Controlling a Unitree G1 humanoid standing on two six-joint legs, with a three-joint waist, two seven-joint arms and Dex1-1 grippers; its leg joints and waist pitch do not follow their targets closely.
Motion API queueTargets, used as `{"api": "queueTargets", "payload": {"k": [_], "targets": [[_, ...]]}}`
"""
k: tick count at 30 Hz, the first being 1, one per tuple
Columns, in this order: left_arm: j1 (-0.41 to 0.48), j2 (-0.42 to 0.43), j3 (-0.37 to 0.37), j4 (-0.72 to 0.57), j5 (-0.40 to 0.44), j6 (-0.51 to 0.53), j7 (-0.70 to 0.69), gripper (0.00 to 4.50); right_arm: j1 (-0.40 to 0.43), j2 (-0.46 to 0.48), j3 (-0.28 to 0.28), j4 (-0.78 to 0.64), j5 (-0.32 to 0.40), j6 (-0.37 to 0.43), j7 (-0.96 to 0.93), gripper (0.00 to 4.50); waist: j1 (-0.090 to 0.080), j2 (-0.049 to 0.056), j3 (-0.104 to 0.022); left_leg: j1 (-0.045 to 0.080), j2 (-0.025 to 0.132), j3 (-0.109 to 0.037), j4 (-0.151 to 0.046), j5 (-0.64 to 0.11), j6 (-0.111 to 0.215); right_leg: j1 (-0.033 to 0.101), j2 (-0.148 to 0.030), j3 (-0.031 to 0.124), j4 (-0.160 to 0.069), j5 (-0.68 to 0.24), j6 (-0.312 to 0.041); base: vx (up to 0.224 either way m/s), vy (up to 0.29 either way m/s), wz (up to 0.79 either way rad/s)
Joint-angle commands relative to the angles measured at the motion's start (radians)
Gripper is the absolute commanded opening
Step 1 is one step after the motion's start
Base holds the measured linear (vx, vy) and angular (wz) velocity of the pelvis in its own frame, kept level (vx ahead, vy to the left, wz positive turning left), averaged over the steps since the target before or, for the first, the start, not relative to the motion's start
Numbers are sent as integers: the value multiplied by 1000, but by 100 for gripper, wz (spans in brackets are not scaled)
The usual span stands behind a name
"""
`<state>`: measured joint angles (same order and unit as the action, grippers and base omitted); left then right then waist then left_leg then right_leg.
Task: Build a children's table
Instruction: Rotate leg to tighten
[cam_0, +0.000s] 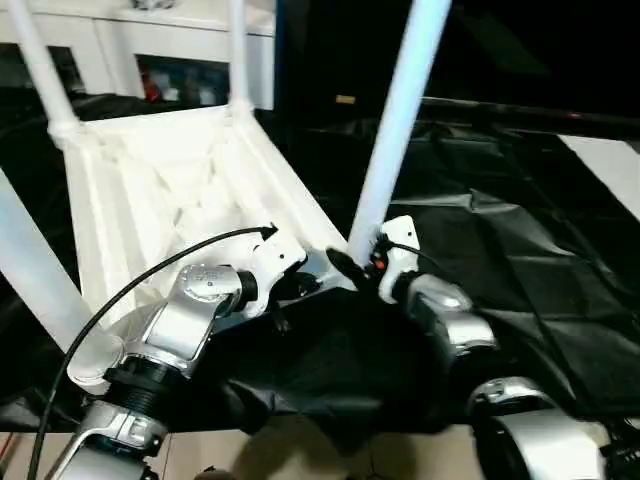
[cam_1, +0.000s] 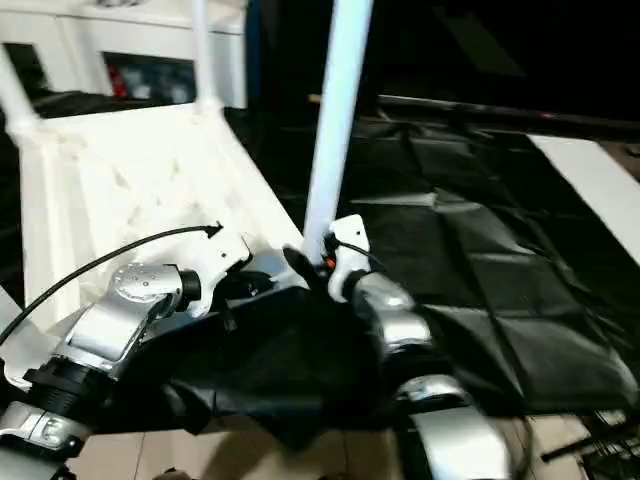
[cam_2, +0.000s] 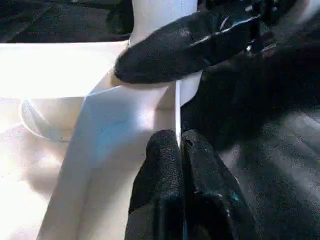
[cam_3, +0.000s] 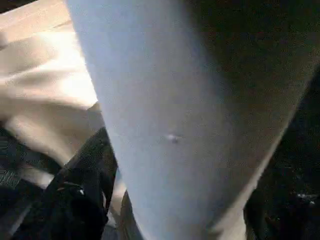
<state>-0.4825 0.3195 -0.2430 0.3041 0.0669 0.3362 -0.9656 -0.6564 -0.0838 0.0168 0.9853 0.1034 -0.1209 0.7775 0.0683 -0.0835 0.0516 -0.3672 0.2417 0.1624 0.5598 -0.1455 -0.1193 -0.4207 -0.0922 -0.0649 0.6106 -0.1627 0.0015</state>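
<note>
The children's table (cam_0: 180, 190) lies upside down on a black sheet (cam_0: 520, 270), its ribbed underside facing up and its legs rising from the round corner sockets. The step in hand appears to be the seating of the near right leg (cam_0: 395, 120) in its corner socket; three other legs stand at the remaining corners, so the assembly looks close to complete. The left gripper (cam_2: 179, 145) has its two black fingers pressed together on the thin upright rim of the table top (cam_2: 100, 145) just beside that socket, pinching the edge and seemingly steadying the top. The right gripper (cam_0: 362, 262) sits at the foot of the near right leg, where the tube enters the socket; one of its fingers (cam_2: 185, 47) lies against the leg's base, and the right wrist view shows the tube close between the fingers. How wide its jaws stand around the tube, and whether they clamp it or merely rest against it, cannot be told. The next move probably calls for a firm downward push or twist on the leg while the rim stays pinned, then a check that the leg stands straight. A white cabinet (cam_0: 190, 50) stands behind the work.
</note>
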Motion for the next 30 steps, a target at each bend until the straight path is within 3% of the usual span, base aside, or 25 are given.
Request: {"api": "queueTargets", "payload": {"k": [1,6,11,16,18,20,25,30], "targets": [[-12,-28,-37,-35,-73,-61,-70,0,21,11,63,-17,-12,7,125,346,6,15,-69,4,-15,23,-56,-301,28,52,-25,30,-68,-212,-201,0,0,0],[-27,22,-31,-5,-88,-79,-147,0,47,-74,96,-74,13,39,376,346,20,17,-68,7,-14,26,-56,-270,38,54,-22,30,-60,-154,-227,0,0,0],[-49,50,-17,60,-94,-125,-209,0,73,-125,134,-121,28,85,540,346,28,15,-60,16,-12,26,-59,-356,24,47,-26,31,-76,-292,-202,0,0,0],[-64,74,-23,110,-89,-155,-244,0,97,-145,167,-173,37,159,646,313,40,13,-59,12,-11,23,-62,-366,11,48,-30,29,-80,-369,-170,0,0,0],[-65,76,-23,112,-90,-156,-247,0,99,-144,168,-178,37,164,649,308,41,13,-59,15,-10,23,-62,-373,5,44,-31,30,-82,-385,-167,0,0,0],[-66,77,-21,117,-91,-159,-255,0,104,-143,172,-188,34,171,652,275,41,12,-58,15,-11,21,-62,-384,1,43,-32,29,-84,-409,-161,0,0,0],[-69,74,-17,129,-82,-173,-240,0,106,-129,156,-190,32,169,606,259,41,11,-60,13,-11,20,-63,-375,-1,44,-32,29,-84,-406,-157,0,0,0],[-64,39,6,98,-77,-148,-135,0,74,-61,75,-103,18,139,323,253,34,12,-58,15,-12,18,-64,-394,-19,37,-35,29,-85,-443,-149,0,0,0]]}}
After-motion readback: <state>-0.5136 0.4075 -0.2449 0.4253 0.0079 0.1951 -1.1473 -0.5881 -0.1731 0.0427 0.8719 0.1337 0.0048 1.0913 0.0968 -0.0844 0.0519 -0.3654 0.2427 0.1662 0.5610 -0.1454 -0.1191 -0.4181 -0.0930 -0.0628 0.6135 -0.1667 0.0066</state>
